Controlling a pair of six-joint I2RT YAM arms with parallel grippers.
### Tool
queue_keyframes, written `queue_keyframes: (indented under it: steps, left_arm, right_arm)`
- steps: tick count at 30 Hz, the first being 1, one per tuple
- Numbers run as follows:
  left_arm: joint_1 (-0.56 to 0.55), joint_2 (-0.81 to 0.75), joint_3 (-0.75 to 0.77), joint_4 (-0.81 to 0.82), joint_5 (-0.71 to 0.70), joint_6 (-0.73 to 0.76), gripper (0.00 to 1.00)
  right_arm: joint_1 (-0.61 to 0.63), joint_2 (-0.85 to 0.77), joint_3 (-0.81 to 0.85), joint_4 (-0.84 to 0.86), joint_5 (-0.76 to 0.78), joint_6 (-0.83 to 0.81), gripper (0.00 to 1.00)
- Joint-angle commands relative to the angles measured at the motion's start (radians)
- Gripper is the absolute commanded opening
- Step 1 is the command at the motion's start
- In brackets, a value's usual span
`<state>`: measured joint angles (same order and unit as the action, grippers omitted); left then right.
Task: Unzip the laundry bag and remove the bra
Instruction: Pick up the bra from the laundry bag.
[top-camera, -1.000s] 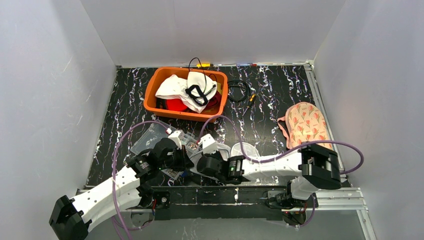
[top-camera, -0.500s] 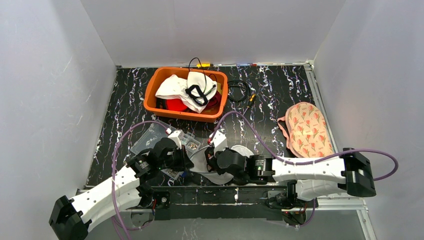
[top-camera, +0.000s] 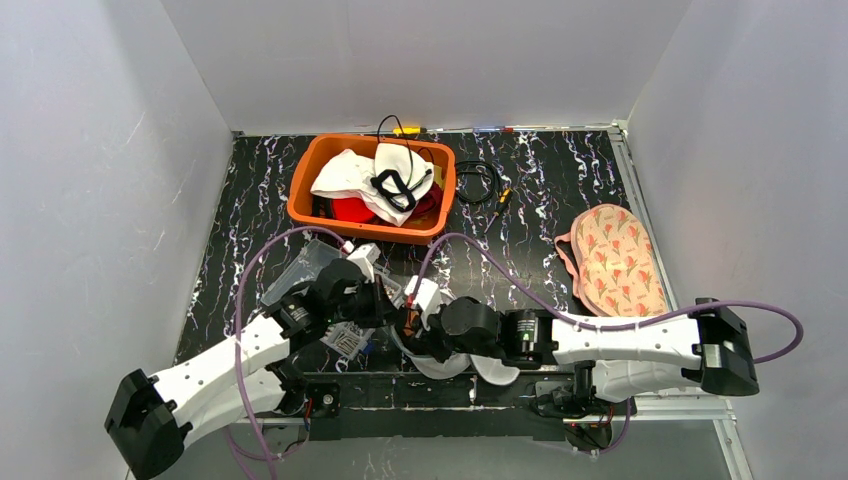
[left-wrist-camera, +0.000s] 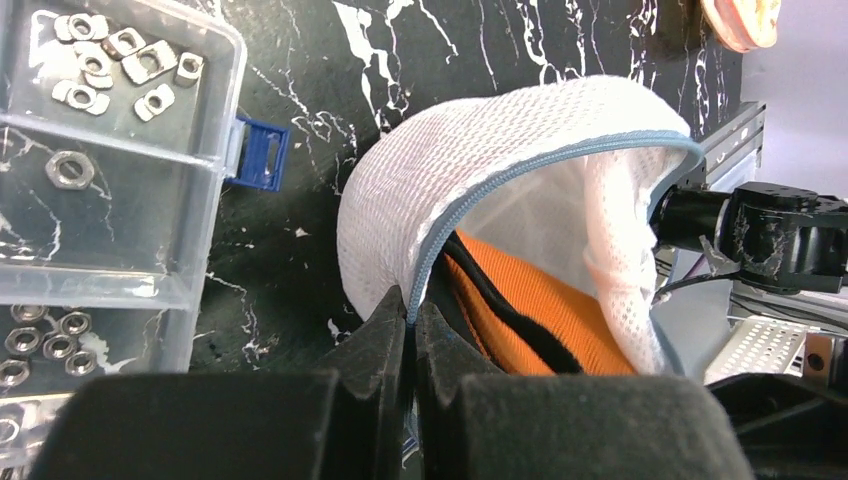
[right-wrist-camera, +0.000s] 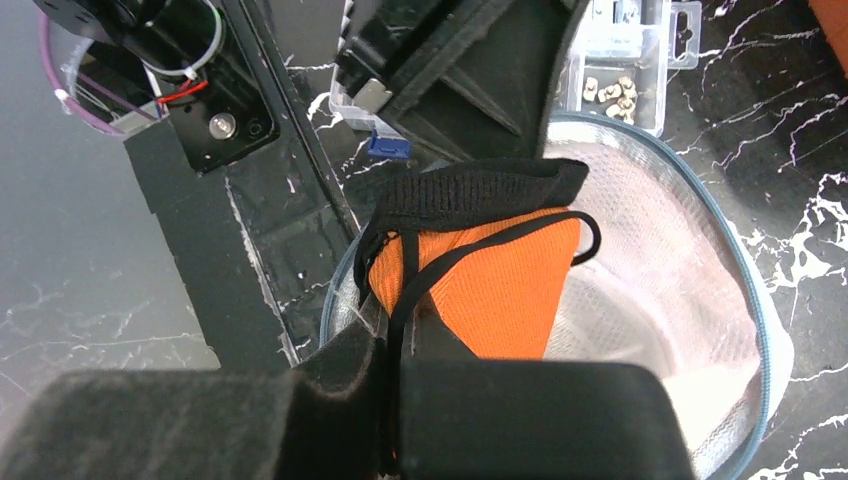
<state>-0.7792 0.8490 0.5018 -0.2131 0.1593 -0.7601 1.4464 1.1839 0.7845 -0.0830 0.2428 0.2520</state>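
2 arms are meeting at the laundry bag: the left gripper is pinching its zipper rim, while the right gripper is clamping the orange bra, which is lying in the open mouth between them.

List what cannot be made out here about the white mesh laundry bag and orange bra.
- Top external: white mesh laundry bag lies mostly under both wrists.
- Left wrist: left gripper hides the bag rim it pinches.
- Right wrist: orange black-strapped bra, lower part behind right gripper.
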Motion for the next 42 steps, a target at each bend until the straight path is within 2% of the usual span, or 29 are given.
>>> queue_keyframes:
  steps: [1, 6, 12, 15, 18, 26, 32, 38, 42]
  left_arm:
    - [-0.003, 0.053, 0.061, 0.045, 0.016, 0.006, 0.0]
    - [-0.002, 0.116, 0.1, 0.056, -0.003, 0.004, 0.0]
    - [-0.002, 0.144, 0.122, 0.098, -0.035, -0.044, 0.0]
    - [-0.002, 0.164, 0.14, 0.125, -0.035, -0.064, 0.0]
    - [-0.002, 0.195, 0.171, 0.14, -0.024, -0.069, 0.0]
    - [-0.002, 0.249, 0.252, 0.15, 0.015, -0.057, 0.0]
    - [-0.015, 0.273, 0.306, 0.203, 0.134, -0.072, 0.0]
    - [-0.065, 0.252, 0.29, 0.144, 0.091, -0.023, 0.0]
    - [-0.065, 0.212, 0.245, 0.141, 0.053, -0.021, 0.0]
  right_arm:
    - [-0.001, -0.086, -0.024, 0.146, -0.015, -0.017, 0.01]
    - [-0.002, -0.209, -0.032, 0.175, 0.081, -0.013, 0.01]
    - [-0.003, -0.383, -0.067, 0.161, 0.344, -0.003, 0.01]
    - [-0.001, -0.425, -0.068, 0.113, 0.497, 0.02, 0.01]
    - [-0.002, -0.449, -0.066, 0.064, 0.585, 0.031, 0.01]
    - [-0.001, -0.475, -0.064, 0.013, 0.601, 0.042, 0.01]
    - [-0.001, -0.44, -0.079, 0.074, 0.592, 0.049, 0.01]
    - [-0.002, -0.415, -0.014, 0.212, 0.618, -0.032, 0.01]
    - [-0.001, -0.38, 0.056, 0.196, 0.603, -0.068, 0.01]
